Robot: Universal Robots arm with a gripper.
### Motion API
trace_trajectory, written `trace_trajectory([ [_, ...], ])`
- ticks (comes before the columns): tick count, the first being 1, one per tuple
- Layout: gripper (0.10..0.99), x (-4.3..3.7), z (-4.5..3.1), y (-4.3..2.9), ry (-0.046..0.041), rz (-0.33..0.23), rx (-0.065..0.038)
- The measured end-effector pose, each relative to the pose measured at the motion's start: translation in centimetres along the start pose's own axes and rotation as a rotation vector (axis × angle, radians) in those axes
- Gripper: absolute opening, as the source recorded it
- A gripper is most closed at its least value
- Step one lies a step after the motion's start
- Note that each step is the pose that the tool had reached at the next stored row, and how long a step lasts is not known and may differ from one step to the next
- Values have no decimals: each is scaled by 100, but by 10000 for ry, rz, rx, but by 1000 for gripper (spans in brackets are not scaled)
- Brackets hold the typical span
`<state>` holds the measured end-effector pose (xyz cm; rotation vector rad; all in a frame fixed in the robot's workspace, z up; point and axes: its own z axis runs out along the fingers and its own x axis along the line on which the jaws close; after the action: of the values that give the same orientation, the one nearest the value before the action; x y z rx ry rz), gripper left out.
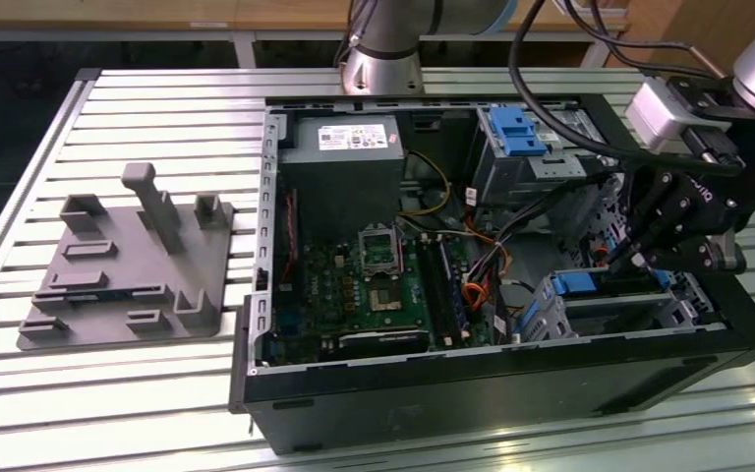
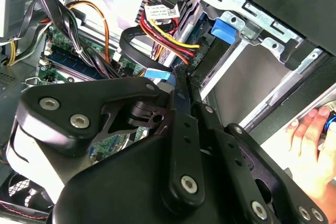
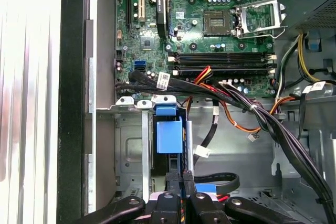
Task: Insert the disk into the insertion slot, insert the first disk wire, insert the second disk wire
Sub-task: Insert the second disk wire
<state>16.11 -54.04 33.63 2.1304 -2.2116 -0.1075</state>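
The disk [image 1: 574, 285] sits inside the insertion slot [image 1: 620, 317], the small silver cage at the case's corner on the exterior view's right. Its blue carrier end [image 3: 169, 136] faces out of the cage mouth [image 3: 131, 153]. My gripper [image 1: 623, 264] hangs just above that cage. In both wrist views its fingers [image 3: 172, 190] are pressed together on a blue-ended connector [image 2: 157, 74] of a black flat disk wire [image 3: 223, 182]. The connector is a short way from the disk's end [image 2: 226, 29]. A second bundle of red, yellow and black wires [image 2: 163, 30] lies beside it.
The open computer case [image 1: 483, 393] lies on a slatted table [image 1: 102, 403]. A taller cage with a blue latch [image 1: 515, 133] stands at the back. Cable bundles [image 3: 252, 111] cross above the motherboard [image 3: 210, 24]. A grey fixture [image 1: 129, 265] sits on the exterior view's left. A person's hand [image 2: 310, 150] rests outside the case wall.
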Motion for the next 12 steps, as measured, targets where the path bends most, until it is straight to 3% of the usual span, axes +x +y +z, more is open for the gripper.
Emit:
trace_trajectory([
  [12, 145, 6, 13, -20, 14, -12, -12],
])
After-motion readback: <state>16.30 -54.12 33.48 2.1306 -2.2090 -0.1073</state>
